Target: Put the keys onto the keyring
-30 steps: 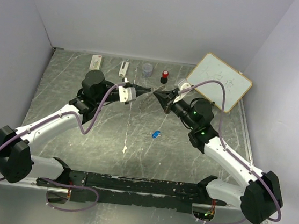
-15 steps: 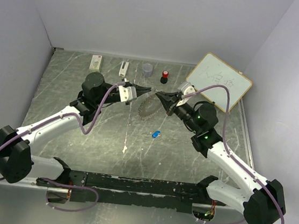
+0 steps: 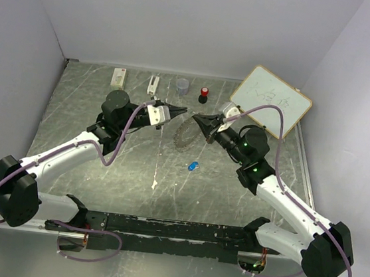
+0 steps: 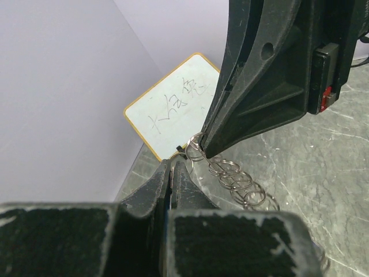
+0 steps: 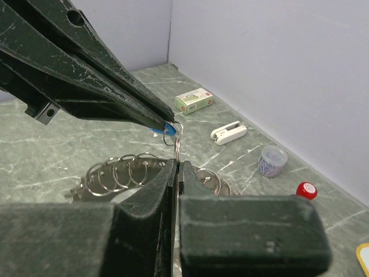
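One whiteboard (image 3: 273, 102), handwriting unreadable, at far right edge of counter (image 3: 69, 98). Centre: left claw (image 3: 181, 109) pressed together on blue key (image 5: 157, 131); right claw (image 3: 196, 118) pinching keyring (image 3: 184, 137). Nearer: second key (image 3: 193, 165) loose, open counter around.

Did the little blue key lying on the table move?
No. The blue key sits where it did, the same gap from the whiteboard.

my white-and-black left arm (image 3: 70, 152) reaches from the lower left of the frame towards its centre, and the matching right arm (image 3: 285, 197) reaches from the lower right. the left gripper (image 3: 183, 109) and right gripper (image 3: 196, 118) nearly meet tip to tip just above centre. both are pinched closed, the left on a tiny blue key (image 5: 157, 131), the right on the grey metal keyring (image 3: 183, 138).
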